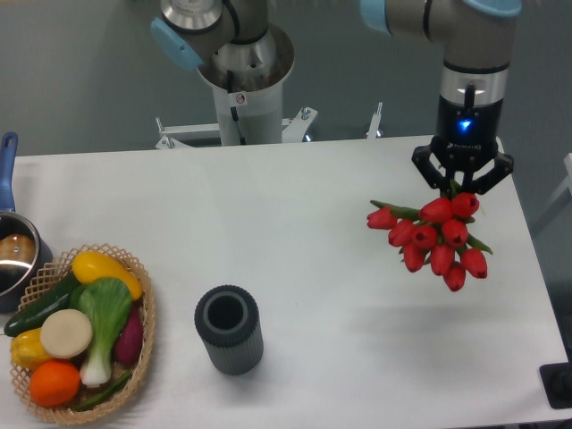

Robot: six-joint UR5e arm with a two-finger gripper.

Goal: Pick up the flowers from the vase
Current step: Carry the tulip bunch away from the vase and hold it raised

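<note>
Holding the bunch of red tulip flowers (435,239) by the stems | black two-finger gripper (461,186) is pinching shut on them | small dark grey ribbed vase (230,330) is standing well apart, mouth bare.

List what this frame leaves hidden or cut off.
- Red tulip bunch: its stems sit behind the buds and the black two-finger gripper, so the grip itself is unseen.
- Dark grey ribbed vase: its inside is in shadow.
- Blue-handled steel pot: cropped by the left edge.

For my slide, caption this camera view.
Gripper holds the flowers above the table's right side; vase stands empty.
</note>
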